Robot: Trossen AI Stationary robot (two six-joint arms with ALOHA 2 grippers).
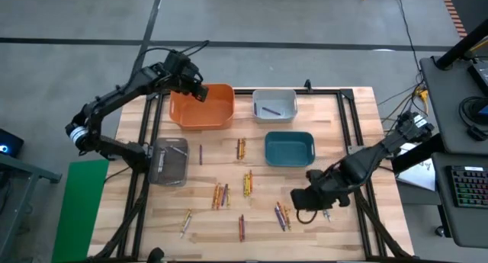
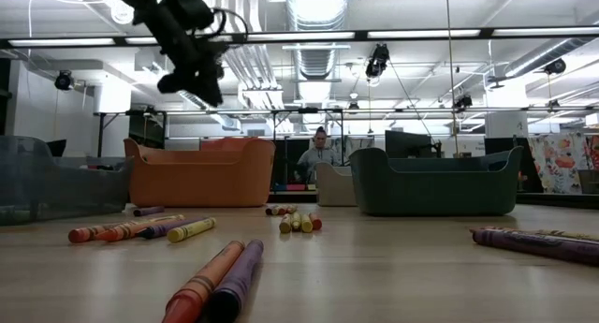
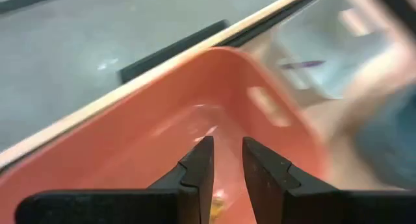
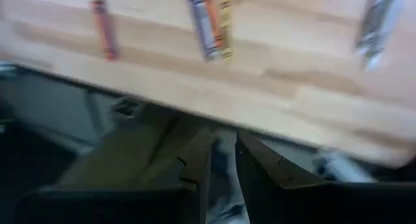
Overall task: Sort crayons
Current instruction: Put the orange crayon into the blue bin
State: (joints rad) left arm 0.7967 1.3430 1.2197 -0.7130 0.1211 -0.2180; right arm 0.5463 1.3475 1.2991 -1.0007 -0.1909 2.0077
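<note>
Across the tabletop (image 1: 335, 225) most crayons (image 1: 247, 183) lie unsorted, one purple crayon (image 1: 270, 110) sits in the grey bin (image 1: 274, 104), while the left end effector (image 1: 200, 92), fingers narrowly apart, hovers over the orange bin (image 1: 203, 107); the right end effector (image 1: 301, 200), likewise empty, moves above the front part of the table.

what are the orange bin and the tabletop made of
The orange bin looks like moulded plastic: smooth, slightly glossy walls, rounded corners, a cut-out handle in the left wrist view. The tabletop looks like wood: pale planks with visible grain and joints, matte finish.
</note>
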